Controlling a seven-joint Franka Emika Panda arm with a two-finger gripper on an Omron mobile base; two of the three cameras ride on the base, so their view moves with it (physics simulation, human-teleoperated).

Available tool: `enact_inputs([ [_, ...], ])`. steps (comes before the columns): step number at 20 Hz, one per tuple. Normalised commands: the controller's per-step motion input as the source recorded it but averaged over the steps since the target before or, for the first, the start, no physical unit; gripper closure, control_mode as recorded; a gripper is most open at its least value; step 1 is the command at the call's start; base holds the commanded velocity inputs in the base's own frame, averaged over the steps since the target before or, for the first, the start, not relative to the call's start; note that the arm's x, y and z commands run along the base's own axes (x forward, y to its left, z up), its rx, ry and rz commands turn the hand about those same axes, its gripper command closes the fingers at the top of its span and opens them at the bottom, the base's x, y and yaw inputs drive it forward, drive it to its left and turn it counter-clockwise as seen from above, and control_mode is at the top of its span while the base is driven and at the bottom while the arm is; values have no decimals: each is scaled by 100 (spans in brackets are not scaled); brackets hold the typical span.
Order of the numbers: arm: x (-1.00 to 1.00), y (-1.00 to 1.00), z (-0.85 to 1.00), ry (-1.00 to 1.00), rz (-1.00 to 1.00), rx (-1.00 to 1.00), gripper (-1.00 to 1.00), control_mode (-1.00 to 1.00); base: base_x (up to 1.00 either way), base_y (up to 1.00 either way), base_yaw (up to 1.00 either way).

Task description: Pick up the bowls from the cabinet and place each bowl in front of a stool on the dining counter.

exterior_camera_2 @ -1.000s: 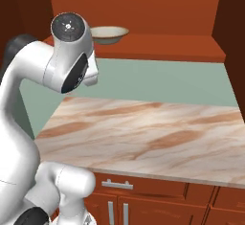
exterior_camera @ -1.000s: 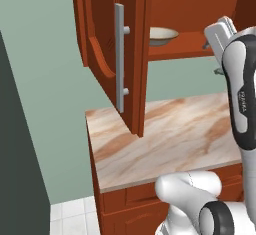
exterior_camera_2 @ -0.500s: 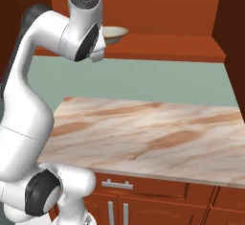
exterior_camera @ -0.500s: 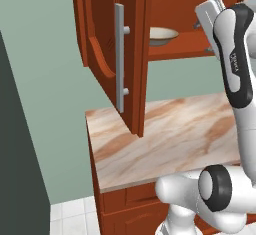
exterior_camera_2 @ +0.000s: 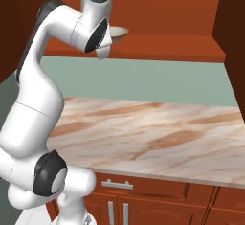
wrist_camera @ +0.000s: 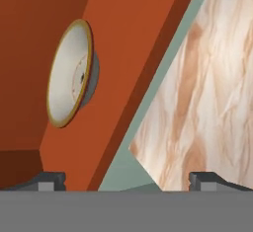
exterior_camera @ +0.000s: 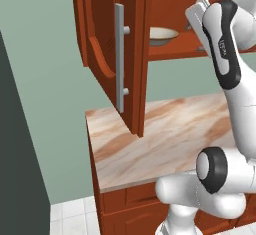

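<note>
One cream bowl with a thin brown rim sits on the shelf of the reddish-brown wall cabinet. From the right, the bowl is half hidden behind my raised wrist. In the hand view, which is rolled sideways, the bowl lies ahead and to the left on the shelf. My gripper is open and holds nothing, a short way from the bowl. The stool and the dining counter are out of view.
The cabinet's left door stands open toward me, with a long silver handle. A veined marble counter runs under the cabinet, above wooden drawers. A green wall lies between counter and shelf.
My arm has risen and stretched up, bringing the hand level with the cabinet shelf near the bowl. The bowl has stayed in place and the jaws have stayed wide.
</note>
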Motion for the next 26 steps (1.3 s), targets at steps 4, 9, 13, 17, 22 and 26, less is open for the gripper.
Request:
enact_inputs([
  [4, 56, 15, -37, -1, 0, 0, -100, -100, 0, 0, 0],
  [9, 85, 1, 0, 0, 2, 1, -100, -100, 0, 0, 0],
  [13, 72, 0, 7, 4, 2, 2, -100, -100, 0, 0, 0],
  [17, 54, 0, 8, 9, 2, 1, -100, -100, 0, 0, 0],
  [22, 38, 0, 0, 6, 4, 0, -100, -100, 0, 0, 0],
  [26, 38, 0, -4, 0, 4, 0, -100, -100, 0, 0, 0],
])
